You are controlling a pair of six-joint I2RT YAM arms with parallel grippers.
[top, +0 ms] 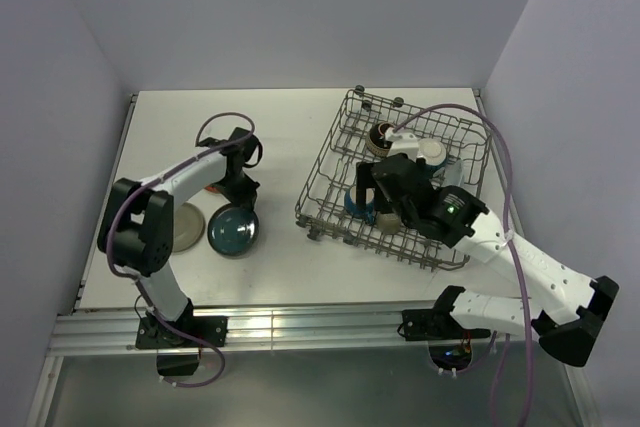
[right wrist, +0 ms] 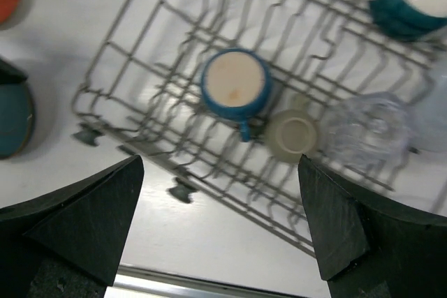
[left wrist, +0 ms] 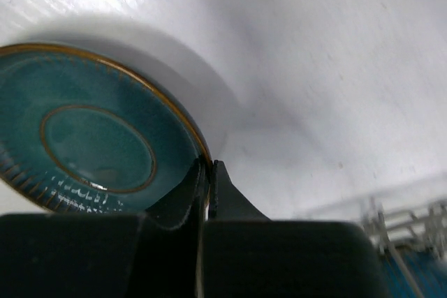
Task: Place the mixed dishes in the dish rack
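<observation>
Teal plate [left wrist: 91, 137], well left of the dish rack [top: 316, 169], has its rim pinched in my left gripper [left wrist: 208, 167]; my right gripper [right wrist: 220, 165] hangs over the rack, jaws wide and empty.

A flat, white rectangular tabletop [top: 270, 127] fills the middle of the overhead view. Plain pale lavender walls [top: 300, 7] close it in at 9, 12 and 3 o'clock. A silver grooved aluminium rail [top: 320, 325] runs along its 6 o'clock edge, with a dull grey surface [top: 320, 392] just beyond.
</observation>
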